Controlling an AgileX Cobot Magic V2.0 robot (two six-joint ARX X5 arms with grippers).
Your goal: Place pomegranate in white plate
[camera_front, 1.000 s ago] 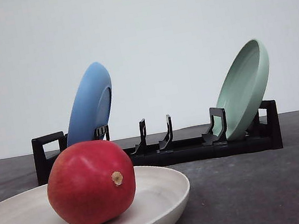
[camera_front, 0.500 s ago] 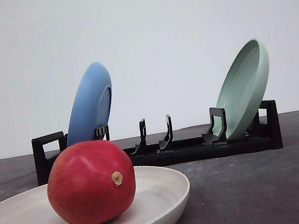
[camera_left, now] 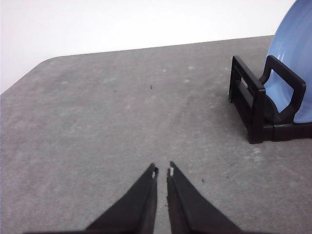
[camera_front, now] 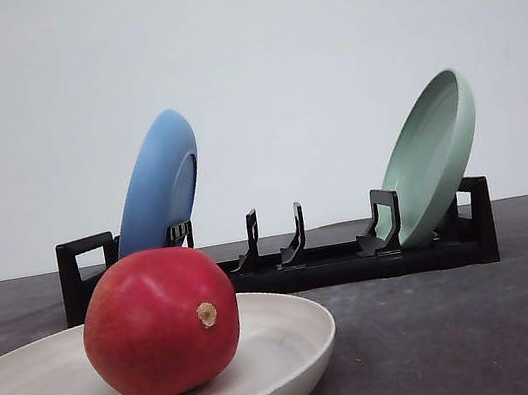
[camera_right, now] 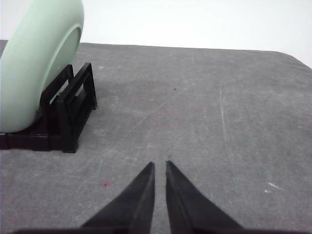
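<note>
As pomegranate sits in white plate, stem nub facing camera, w/ no claw on it: left gripper & right gripper both pinched closed, empty, over bare table; nearer arm: can't tell.

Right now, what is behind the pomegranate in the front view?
Behind the pomegranate, which sits in the white plate, stands a black rack holding a blue plate and a green plate. The fruit covers the rack's lower left part.
</note>
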